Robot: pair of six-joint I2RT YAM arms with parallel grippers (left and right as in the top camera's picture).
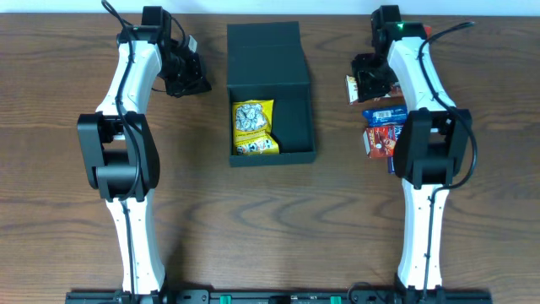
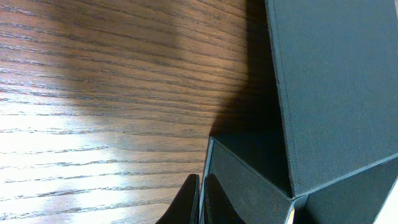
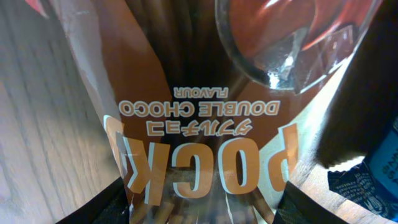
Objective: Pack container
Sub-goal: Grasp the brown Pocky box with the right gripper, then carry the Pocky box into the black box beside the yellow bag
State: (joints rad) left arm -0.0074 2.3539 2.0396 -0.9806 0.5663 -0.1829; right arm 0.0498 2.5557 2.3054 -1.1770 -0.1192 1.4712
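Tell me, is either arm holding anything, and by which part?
The left gripper holds nothing. The right gripper straddles the Pocky packet beside its lettering, and has it clamped.

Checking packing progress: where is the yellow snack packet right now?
The yellow packet lies inside the open container, against its left wall, in the overhead view, between the two arms.

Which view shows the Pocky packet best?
Right wrist: the Pocky packet fills the frame with its label readable. Overhead shows only a small edge of the packet, the rest hidden under the right arm. Left wrist doesn't show it.
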